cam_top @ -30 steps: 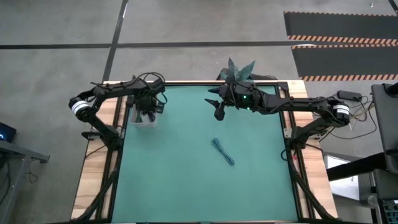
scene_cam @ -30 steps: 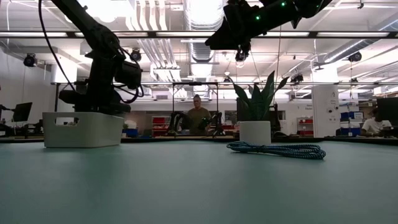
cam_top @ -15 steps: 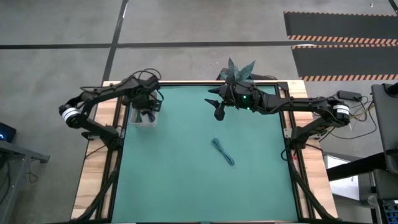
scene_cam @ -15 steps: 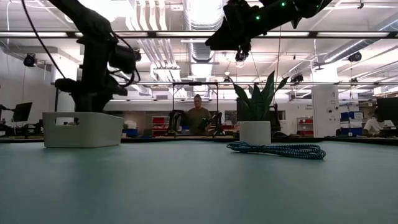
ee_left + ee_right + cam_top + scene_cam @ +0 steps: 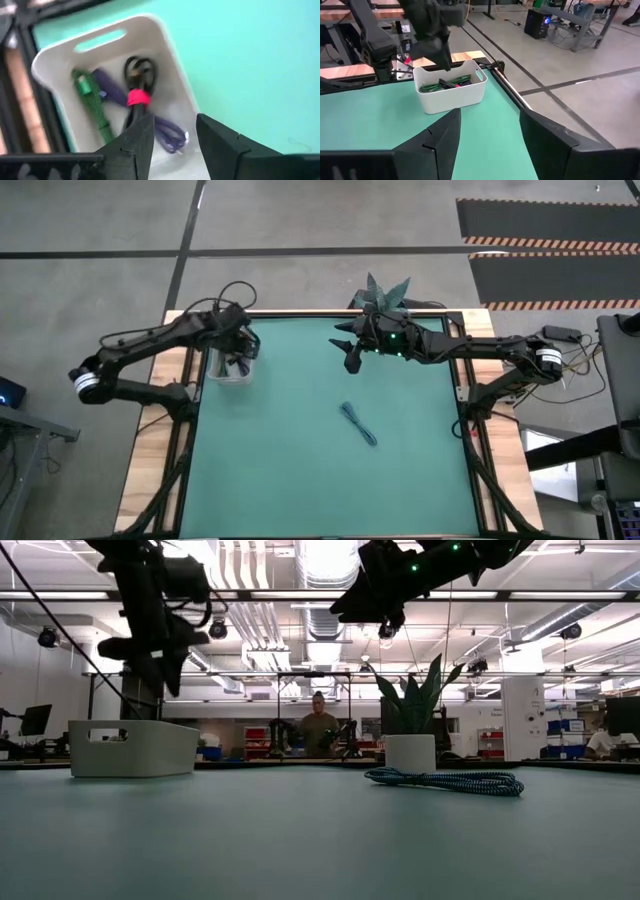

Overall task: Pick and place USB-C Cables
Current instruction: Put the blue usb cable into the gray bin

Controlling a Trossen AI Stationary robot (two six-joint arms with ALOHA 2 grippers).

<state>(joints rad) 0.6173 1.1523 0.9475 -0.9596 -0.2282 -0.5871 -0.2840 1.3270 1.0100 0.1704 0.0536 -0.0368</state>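
A white bin [image 5: 230,370] [image 5: 133,748] stands at the table's far left corner. In the left wrist view the bin [image 5: 55,55] holds a green cable [image 5: 94,106], a dark purple cable [image 5: 114,91] and a black cable with a red band [image 5: 137,97]. My left gripper [image 5: 172,145] [image 5: 160,675] hangs open above the bin, with nothing between its fingers. A teal-blue cable [image 5: 358,424] [image 5: 445,781] lies flat near the table's middle. My right gripper [image 5: 490,150] [image 5: 350,360] hovers open, high over the far middle of the table.
A plant in a white pot [image 5: 385,295] [image 5: 412,730] stands at the far edge, behind my right gripper. The green mat [image 5: 300,470] is bare on its near half. A person [image 5: 318,730] sits in the room beyond the table.
My left gripper has risen straight up out of the bin and now hangs well above its rim, while that arm's elbow has swung toward the table's left. The cables and the bin have stayed where they were.
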